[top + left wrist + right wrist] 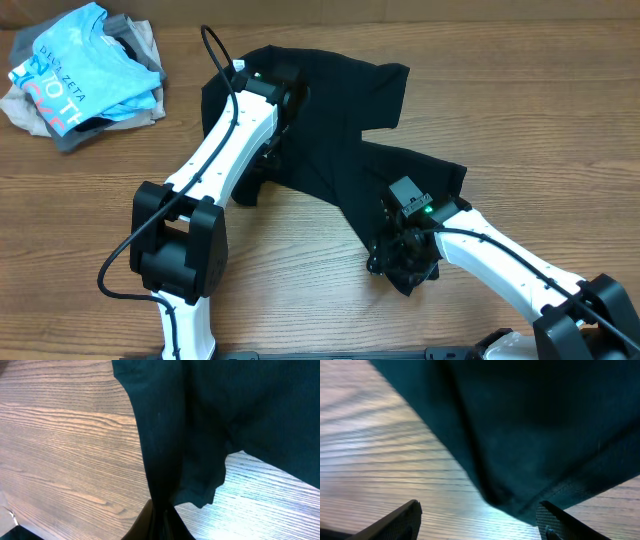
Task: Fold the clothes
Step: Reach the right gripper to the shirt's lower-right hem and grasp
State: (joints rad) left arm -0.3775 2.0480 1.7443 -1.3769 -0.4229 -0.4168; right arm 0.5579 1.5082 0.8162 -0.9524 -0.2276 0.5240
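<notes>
Overhead layout: black shirt (335,135) lies crumpled on the wooden table (80,210), running on a slant from upper middle to lower right.
Shirt look: plain black, soft, wrinkled, not flat; one short sleeve sticks out toward the upper right, and the lower right end is bunched.
Shirt, left wrist view: the shirt (210,420) is pulled into a tight gather with long creases running to the fingers; a loose flap hangs with bare table (60,450) showing under it.
Shirt, right wrist view: the shirt (530,425) fills the top of the picture, with a stitched hem along its lower edge and table (380,460) below.
Left gripper (160,527): narrow, pinched on the gathered cloth; in overhead, the left arm reaches over the shirt's upper left part.
Right gripper (479,507): fingers wide apart, hem edge hanging between them, no squeeze seen; in overhead it sits at the shirt's lower right end (400,250).
Other items: light blue tee (75,70) with lettering on top of grey clothes (135,40), far left corner, well apart from the shirt.
</notes>
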